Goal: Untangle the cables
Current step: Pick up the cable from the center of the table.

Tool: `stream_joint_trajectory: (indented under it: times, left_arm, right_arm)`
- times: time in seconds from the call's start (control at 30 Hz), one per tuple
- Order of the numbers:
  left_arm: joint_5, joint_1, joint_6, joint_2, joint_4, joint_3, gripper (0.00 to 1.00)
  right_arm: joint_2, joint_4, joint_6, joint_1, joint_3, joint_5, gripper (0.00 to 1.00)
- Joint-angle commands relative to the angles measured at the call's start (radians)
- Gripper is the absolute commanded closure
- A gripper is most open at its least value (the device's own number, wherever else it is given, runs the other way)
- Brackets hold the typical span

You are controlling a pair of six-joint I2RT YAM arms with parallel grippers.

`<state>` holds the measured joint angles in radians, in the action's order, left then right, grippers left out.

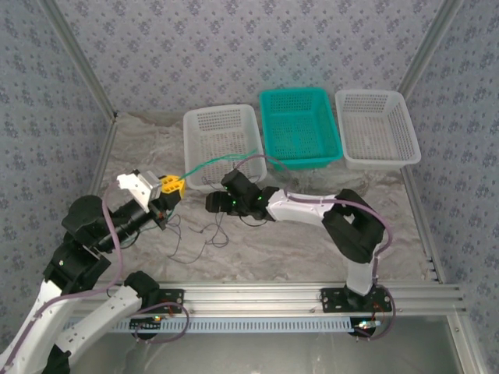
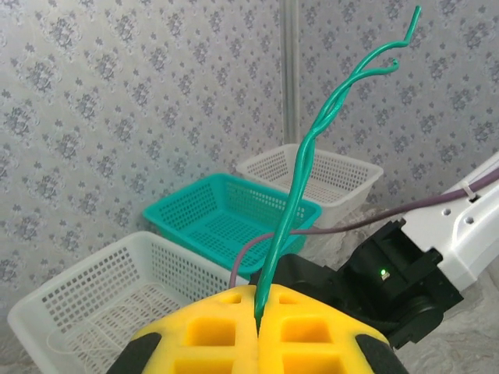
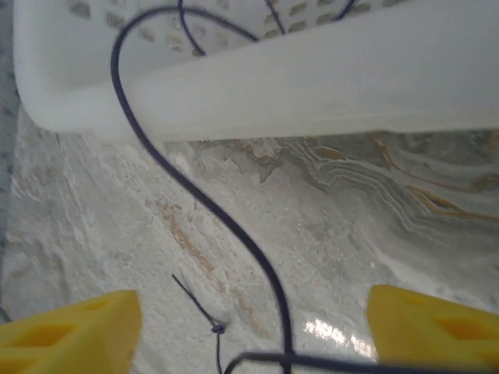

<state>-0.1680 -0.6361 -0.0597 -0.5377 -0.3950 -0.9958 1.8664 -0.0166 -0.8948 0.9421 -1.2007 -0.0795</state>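
Observation:
A green cable (image 2: 300, 179) rises twisted from between the yellow fingers of my left gripper (image 2: 260, 312), which is shut on it. From above, the left gripper (image 1: 171, 185) holds this green cable (image 1: 210, 164) stretched across the white basket's front toward the teal one. My right gripper (image 1: 212, 202) hovers low over the table by that basket, with its yellow fingers (image 3: 70, 335) wide apart. A thin dark cable (image 3: 234, 226) runs from the basket rim down between them, touching neither. More thin dark cables (image 1: 204, 232) loop on the table between the arms.
Three baskets stand in a row at the back: a white one (image 1: 221, 140), a teal one (image 1: 299, 128) and another white one (image 1: 376, 128). The near white basket's wall (image 3: 312, 78) is just ahead of my right gripper. A small knotted wire (image 3: 214, 327) lies on the table.

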Motion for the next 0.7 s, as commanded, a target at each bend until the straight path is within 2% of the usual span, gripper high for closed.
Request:
stream_joint_trajectory:
  times: [0.0,0.1,0.17,0.4,0.53,0.67]
  left_arm:
    - [0.028,-0.005,0.011,0.0,-0.001,0.001,1.0]
    - [0.034,-0.006,0.015,-0.002,0.017,0.01,1.0]
    - [0.032,-0.006,0.021,-0.002,0.037,0.015,1.0]
    - [0.019,-0.006,0.028,-0.026,0.064,0.01,1.0]
    - [0.003,-0.006,0.03,-0.047,0.078,0.009,1.0]
    - [-0.022,-0.005,0.029,-0.073,0.109,0.006,1.0]
  right_arm:
    - [-0.01,0.081,-0.02,0.007,-0.017,-0.027,0.52]
    - [-0.061,0.071,0.008,0.012,0.031,0.016,0.83]
    - [-0.099,0.044,0.034,0.013,0.049,0.031,1.0]
    - [-0.339,0.144,0.154,0.013,0.178,-0.007,1.0]
    - [-0.49,0.074,0.256,0.0,0.182,0.037,1.0]
    - [-0.617,0.009,0.33,-0.075,0.156,0.059,1.0]
